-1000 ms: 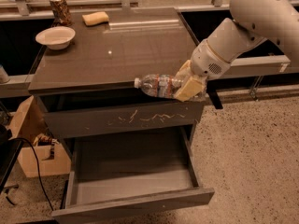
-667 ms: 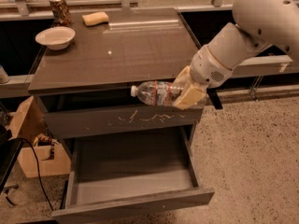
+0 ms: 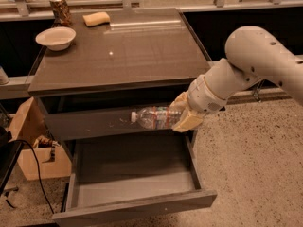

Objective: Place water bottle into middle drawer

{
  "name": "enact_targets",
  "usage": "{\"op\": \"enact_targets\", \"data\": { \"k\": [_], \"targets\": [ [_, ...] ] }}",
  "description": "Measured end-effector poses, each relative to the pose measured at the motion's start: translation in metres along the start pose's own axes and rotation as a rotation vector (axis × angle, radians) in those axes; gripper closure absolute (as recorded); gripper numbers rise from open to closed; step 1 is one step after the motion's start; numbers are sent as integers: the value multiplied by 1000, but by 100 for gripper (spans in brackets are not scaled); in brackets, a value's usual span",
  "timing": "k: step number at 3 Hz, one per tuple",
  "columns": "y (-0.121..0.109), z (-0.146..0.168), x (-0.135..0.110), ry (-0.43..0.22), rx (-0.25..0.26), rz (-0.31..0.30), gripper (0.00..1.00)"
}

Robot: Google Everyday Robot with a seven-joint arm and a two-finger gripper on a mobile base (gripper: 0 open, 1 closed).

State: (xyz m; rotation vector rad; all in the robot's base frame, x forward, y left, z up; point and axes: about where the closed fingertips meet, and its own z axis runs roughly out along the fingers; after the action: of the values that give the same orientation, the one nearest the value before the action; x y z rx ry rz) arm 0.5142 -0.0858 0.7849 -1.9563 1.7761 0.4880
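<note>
Water bottle (image 3: 152,117) sideways in tool (image 3: 181,115), above middle drawer (image 3: 132,175)

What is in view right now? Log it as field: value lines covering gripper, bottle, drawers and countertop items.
gripper: shut on the bottle, by the cabinet's right front
bottle: held sideways in the air, cap pointing to the picture's left, in front of the top drawer
open drawer: pulled out below the bottle, bare grey floor showing
top drawer: closed, scratched front
countertop: bowl, can and sponge at back left
</note>
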Motion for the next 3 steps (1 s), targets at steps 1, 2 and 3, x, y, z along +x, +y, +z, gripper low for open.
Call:
{"op": "enact_targets", "data": {
  "k": [1, 2, 3],
  "targets": [
    [0, 0, 0, 0, 0, 0, 100],
    [-1, 20, 5, 3, -6, -25, 100],
    [-6, 46, 15, -5, -13, -36, 100]
  ]
}}
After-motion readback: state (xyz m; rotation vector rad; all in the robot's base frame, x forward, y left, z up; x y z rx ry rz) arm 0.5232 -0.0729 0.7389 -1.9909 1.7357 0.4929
